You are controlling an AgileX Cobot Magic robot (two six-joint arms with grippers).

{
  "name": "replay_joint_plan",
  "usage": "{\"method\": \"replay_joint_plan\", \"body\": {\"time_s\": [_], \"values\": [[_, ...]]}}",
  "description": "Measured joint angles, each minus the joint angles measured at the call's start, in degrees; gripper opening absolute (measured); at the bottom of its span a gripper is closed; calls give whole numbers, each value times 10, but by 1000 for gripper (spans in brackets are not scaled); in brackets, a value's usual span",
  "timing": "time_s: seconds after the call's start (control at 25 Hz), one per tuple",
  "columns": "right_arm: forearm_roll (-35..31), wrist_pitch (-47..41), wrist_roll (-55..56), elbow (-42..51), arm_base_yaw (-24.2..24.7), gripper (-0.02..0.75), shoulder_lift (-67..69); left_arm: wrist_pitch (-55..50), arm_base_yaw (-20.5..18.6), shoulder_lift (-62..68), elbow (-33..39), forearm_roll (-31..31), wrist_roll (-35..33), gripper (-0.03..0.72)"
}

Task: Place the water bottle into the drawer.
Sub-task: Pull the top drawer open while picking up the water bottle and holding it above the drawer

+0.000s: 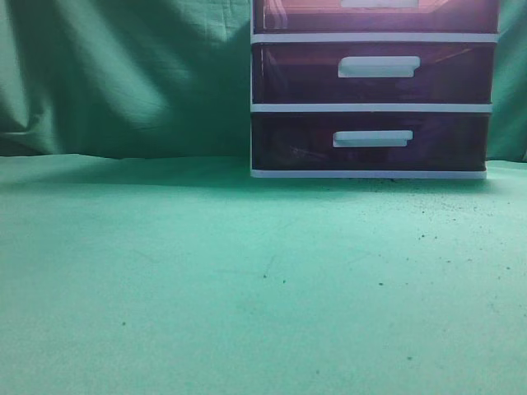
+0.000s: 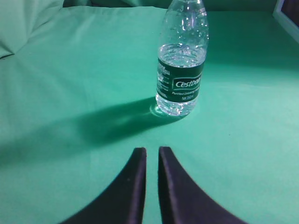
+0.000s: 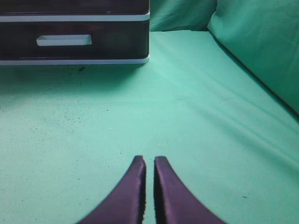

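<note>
The water bottle (image 2: pixel 181 70), clear with a dark green label and partly filled, stands upright on the green cloth in the left wrist view. It is not in the exterior view. My left gripper (image 2: pixel 152 150) is shut and empty, a short way in front of the bottle and slightly left of it. The drawer (image 1: pixel 375 15), with a dark maroon front and white bar handle (image 1: pixel 379 3), is closed and cut off by the top edge of the exterior view. My right gripper (image 3: pixel 149 158) is shut and empty above the cloth, well back from the unit.
Two like drawers, the middle one (image 1: pixel 375 74) and the bottom one (image 1: pixel 370 141), sit closed beneath it; the bottom one shows in the right wrist view (image 3: pixel 70 42). Green cloth covers the table (image 1: pixel 247 280) and hangs behind. A white frame corner (image 2: pixel 287 16) shows right of the bottle.
</note>
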State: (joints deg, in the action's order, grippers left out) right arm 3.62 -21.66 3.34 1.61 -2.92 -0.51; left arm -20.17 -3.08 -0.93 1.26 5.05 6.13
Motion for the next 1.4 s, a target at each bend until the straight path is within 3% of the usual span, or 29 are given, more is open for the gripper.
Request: {"method": "replay_joint_plan", "body": {"time_s": [0.2,0.4,0.56,0.72,0.84,0.96,1.16,1.4], "values": [[0,0,0,0,0,47,0,14,0,0,0,-3,0,57],[0,0,0,0,0,47,0,185,0,0,0,-69,0,57],[0,0,0,0,0,47,0,309,0,0,0,-81,0,57],[0,0,0,0,0,47,0,367,0,0,0,-85,1,57],[0,0,0,0,0,47,0,376,0,0,0,-87,52,57],[0,0,0,0,0,47,0,331,0,6,-21,-25,155,57],[0,0,0,0,0,47,0,235,0,100,-115,191,324,57],[0,0,0,0,0,47,0,253,0,253,-159,250,359,57]]}}
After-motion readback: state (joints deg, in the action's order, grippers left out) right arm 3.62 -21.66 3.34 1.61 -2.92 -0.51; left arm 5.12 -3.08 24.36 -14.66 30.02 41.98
